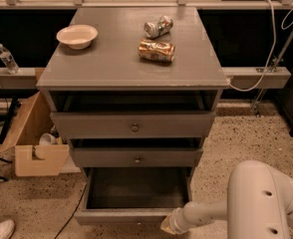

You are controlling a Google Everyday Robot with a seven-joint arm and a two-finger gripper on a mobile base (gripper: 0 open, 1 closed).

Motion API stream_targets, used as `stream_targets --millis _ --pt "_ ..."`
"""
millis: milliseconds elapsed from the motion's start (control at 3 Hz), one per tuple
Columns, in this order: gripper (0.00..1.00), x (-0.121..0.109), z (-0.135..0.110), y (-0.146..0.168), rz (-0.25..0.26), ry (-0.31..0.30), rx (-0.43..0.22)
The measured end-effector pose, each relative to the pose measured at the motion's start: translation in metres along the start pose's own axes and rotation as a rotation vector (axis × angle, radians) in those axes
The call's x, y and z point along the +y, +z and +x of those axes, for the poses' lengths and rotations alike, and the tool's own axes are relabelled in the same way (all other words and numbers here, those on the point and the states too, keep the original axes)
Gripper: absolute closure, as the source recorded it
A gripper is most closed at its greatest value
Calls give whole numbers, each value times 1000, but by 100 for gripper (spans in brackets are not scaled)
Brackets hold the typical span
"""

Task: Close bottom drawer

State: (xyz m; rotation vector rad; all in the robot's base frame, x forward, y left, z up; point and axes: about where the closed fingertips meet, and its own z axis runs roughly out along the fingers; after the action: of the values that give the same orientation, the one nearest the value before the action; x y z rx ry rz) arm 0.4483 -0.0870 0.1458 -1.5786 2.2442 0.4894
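The bottom drawer point(136, 189) is pulled far out of the grey cabinet point(111, 66), and its dark inside can be seen. The gripper point(169, 226) is held low, right at the front right corner of that drawer (whether it is open or closed cannot be told). The middle drawer point(106, 158) and the top drawer point(96, 126) are out only a little. A white bowl point(77, 36), a silver can point(158, 26) and a gold can point(157, 50) are set on top. A cardboard box point(37, 153) is seen on the floor.
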Motion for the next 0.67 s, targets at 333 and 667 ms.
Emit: stream_targets --millis 333,667 --pt "100 -14 -9 5 31 -51 -28" --pt "100 -27 -16 10 56 -87 -75"
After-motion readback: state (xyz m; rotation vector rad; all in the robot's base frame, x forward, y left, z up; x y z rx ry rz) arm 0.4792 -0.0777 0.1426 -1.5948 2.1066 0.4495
